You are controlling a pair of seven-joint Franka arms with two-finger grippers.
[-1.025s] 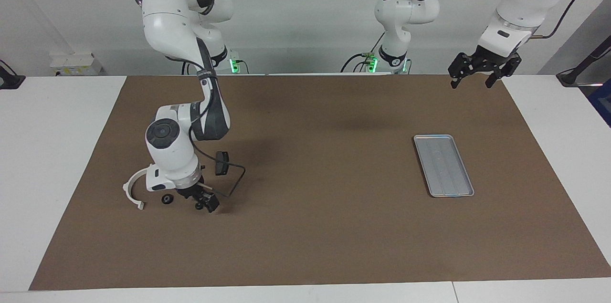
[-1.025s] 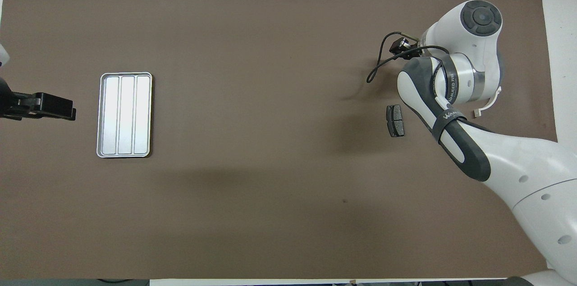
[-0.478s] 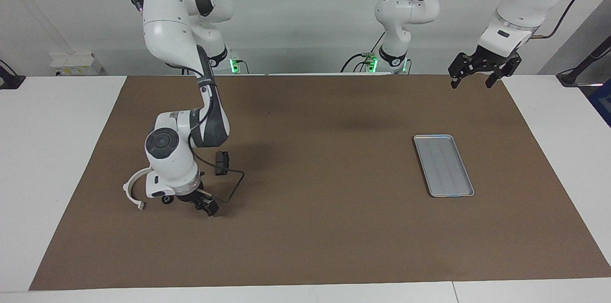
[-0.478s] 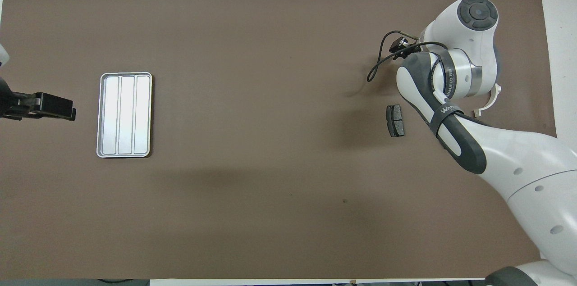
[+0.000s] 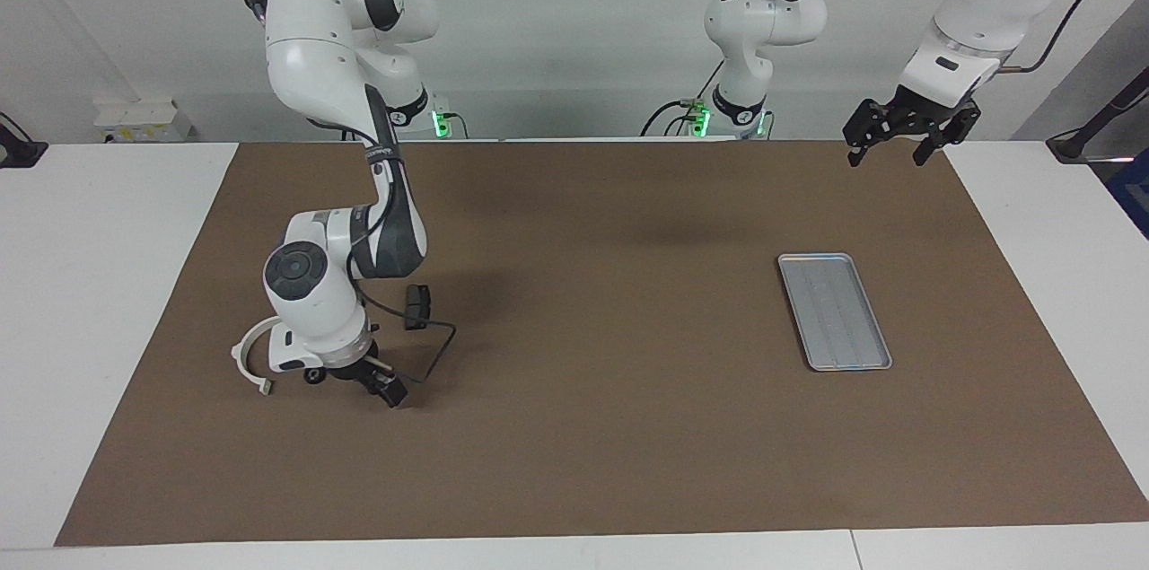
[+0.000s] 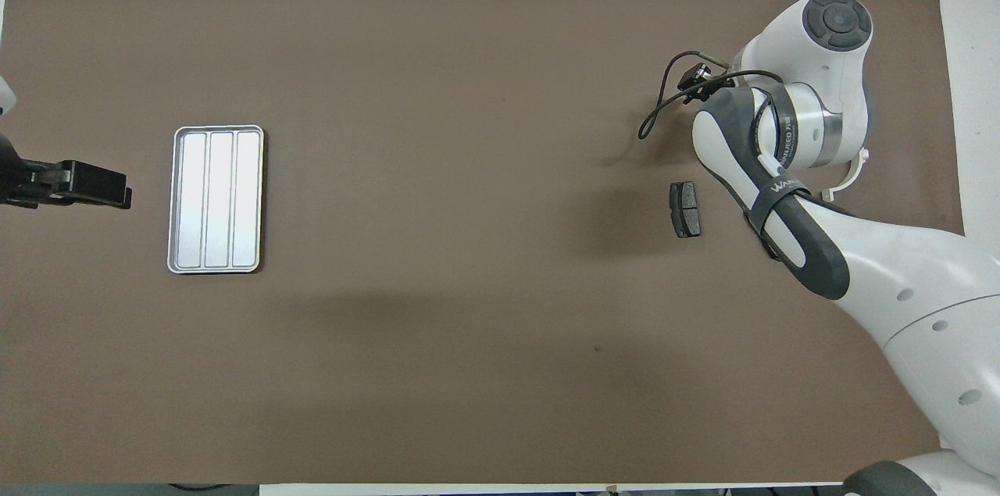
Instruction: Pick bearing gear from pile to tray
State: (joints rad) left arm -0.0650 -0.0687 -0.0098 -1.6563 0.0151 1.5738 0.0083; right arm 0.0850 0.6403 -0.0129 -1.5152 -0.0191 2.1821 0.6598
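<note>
The tray (image 5: 834, 311) lies bare, silver and ridged, toward the left arm's end of the brown mat (image 5: 592, 426). The pile (image 5: 313, 374), a white arc, a brake pad (image 6: 685, 208) and a small black round piece, sits under the right gripper (image 5: 377, 383), jaws spread, empty. The left gripper (image 5: 900, 135) waits spread over the mat's edge.

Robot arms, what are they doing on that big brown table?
The right claw is down low over the pile of small parts: a white plastic arc, a small black round piece and a dark brake pad. It hasn't picked anything up as far as I can see. The silver tray sits at the left arm's end of the table with nothing in it. The left claw waits up in the air, open, holding nothing.
</note>
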